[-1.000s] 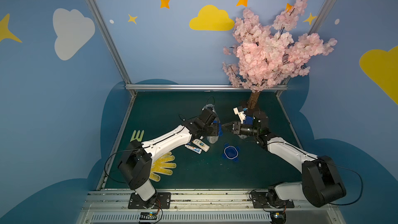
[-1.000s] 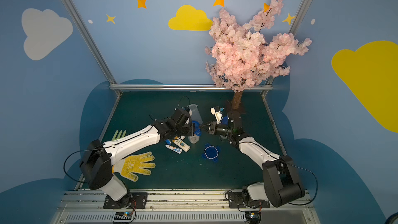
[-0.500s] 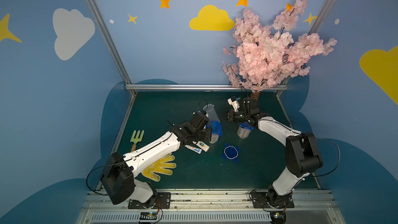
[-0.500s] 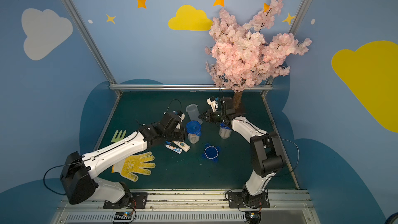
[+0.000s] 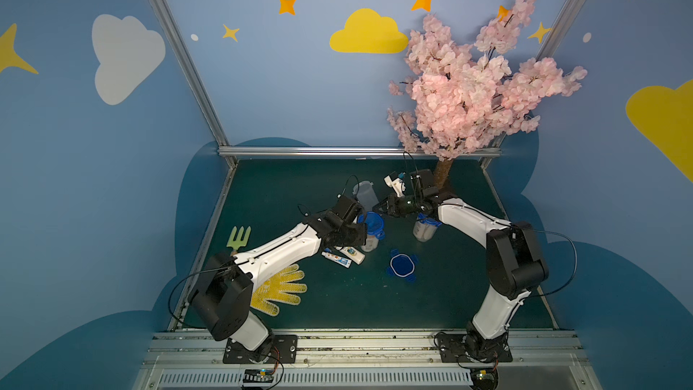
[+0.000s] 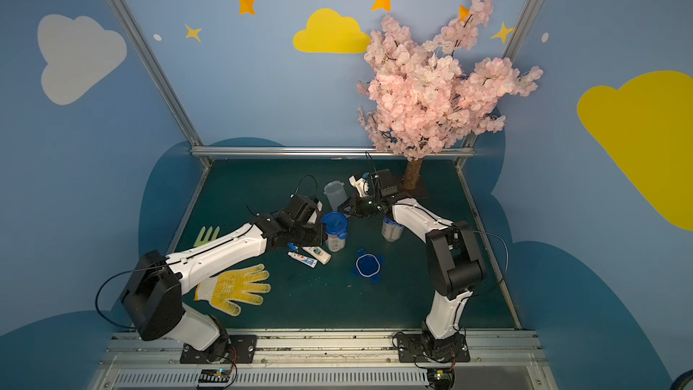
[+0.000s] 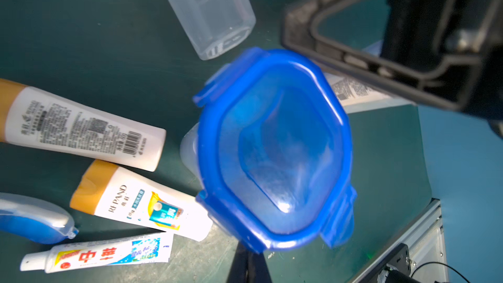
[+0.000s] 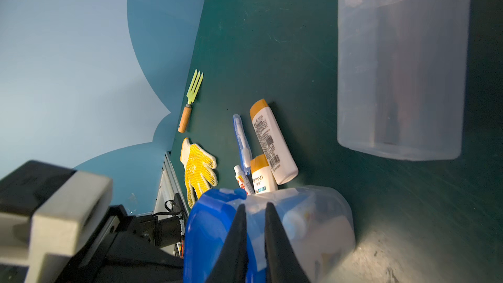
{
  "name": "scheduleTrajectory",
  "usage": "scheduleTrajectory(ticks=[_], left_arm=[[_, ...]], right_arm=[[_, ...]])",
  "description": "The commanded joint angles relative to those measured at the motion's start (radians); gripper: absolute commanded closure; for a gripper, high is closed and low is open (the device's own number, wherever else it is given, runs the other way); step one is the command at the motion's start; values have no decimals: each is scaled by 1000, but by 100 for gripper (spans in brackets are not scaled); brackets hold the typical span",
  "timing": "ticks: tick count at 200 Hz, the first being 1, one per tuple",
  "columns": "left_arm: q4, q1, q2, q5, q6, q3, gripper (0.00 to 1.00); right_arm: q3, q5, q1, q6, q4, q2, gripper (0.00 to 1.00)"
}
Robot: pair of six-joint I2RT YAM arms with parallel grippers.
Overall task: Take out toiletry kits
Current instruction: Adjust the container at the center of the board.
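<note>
The jar (image 5: 370, 242) in the middle of the worktop (image 5: 337, 309) stands upright with its blue lid (image 7: 275, 148) on, and the two arms meet at it from opposite sides. The left gripper (image 7: 249, 262) has its jaws fully closed and empty. They sit low against the jar's side, under the lid's rim, which I judge to be a brace so the jar cannot slide or tip while the lid is worked. The right gripper (image 8: 254, 208) comes at the far side with narrow jaws, tips at the seam of lid and jar. It appears to be nipping a lid tab to unlatch it, though how firm the hold is cannot be told. One kit (image 5: 343, 255) lies flat just beside the jar on the left arm's side: two bottles, a toothpaste tube and a toothbrush, close together. A second kit (image 8: 313, 224) shows as pale shapes through the jar's wall, so it waits on the lid. Behind the jar an empty jar (image 5: 365, 193) stands open, and nearer the arms' bases lies a loose lid (image 5: 401, 265), likely the first kit's emptied container. On the right arm's side, partly under that arm, a third jar (image 5: 424, 229) holds white things under its own lid.
</note>
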Motion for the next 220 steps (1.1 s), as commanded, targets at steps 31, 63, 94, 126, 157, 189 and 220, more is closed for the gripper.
scheduleTrajectory(ticks=[31, 63, 94, 126, 157, 189, 220], left_arm=[[11, 27, 22, -13, 9, 24, 98], [0, 49, 35, -28, 25, 27, 98], [-11, 78, 37, -29, 33, 35, 98], [-55, 87, -34, -89, 60, 45, 98], [-50, 88, -126, -113, 81, 42, 98], [-21, 65, -130, -48, 84, 63, 87], [-25, 15, -60, 1, 89, 113, 69]], right_arm=[[-105, 34, 10, -8, -51, -122, 84], [-189, 41, 12, 6, -19, -187, 84], [-239, 60, -5, 6, -13, -234, 85], [-324, 17, -56, 59, 102, -302, 81], [-429, -17, -73, 119, 252, -385, 60], [-519, -40, -69, 173, 370, -464, 32], [-606, -45, -60, 226, 458, -530, 18]])
